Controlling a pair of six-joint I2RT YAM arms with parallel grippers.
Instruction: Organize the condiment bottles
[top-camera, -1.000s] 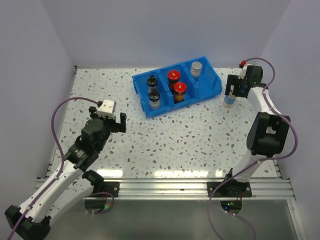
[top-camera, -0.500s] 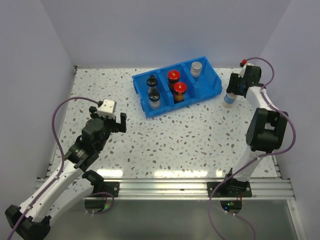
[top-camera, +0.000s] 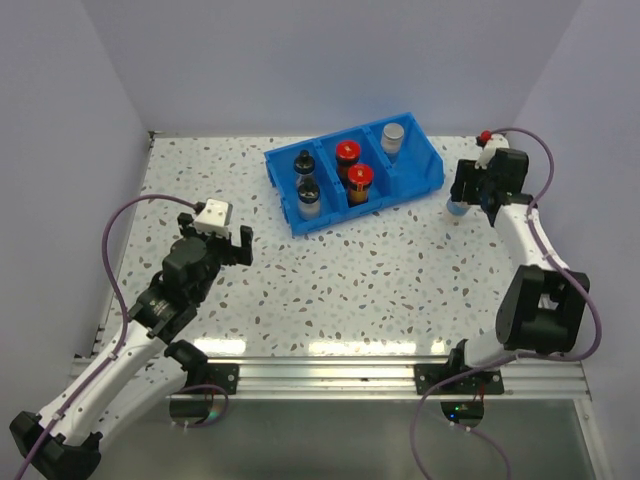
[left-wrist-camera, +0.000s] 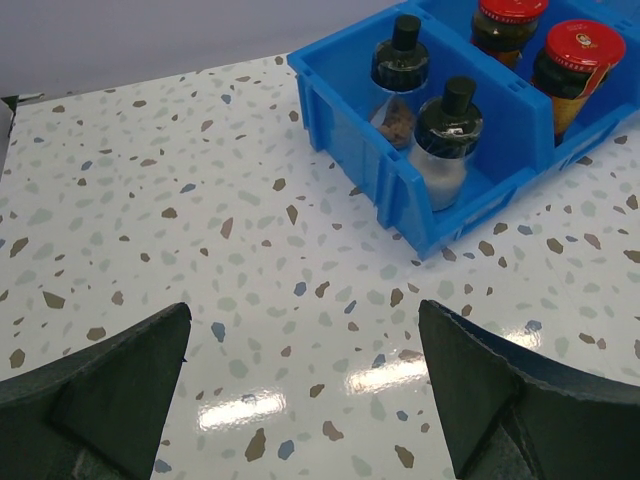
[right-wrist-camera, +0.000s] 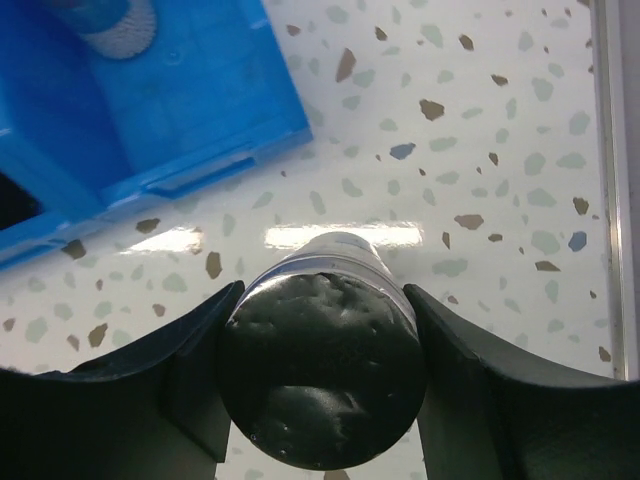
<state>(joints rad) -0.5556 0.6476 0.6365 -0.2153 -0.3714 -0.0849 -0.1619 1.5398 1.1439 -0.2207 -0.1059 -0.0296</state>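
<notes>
Right gripper (top-camera: 468, 190) was clamped across the silver-grey-capped jar (right-wrist-camera: 322, 375), which sat upright between its fingers low over the table (top-camera: 400, 260). Could not tell whether it rested there or was just lifted; the blue bin (right-wrist-camera: 200, 110) lay just ahead and to the gripper's left. Judged the jar small, light and rigid, its smooth clear wall probably slippery and breakable, so the hold is best taken across the body just under the cap. Left gripper (left-wrist-camera: 300, 390) stood wide and held nothing, with the black-capped jars (left-wrist-camera: 440, 140) ahead of it to the right.
</notes>
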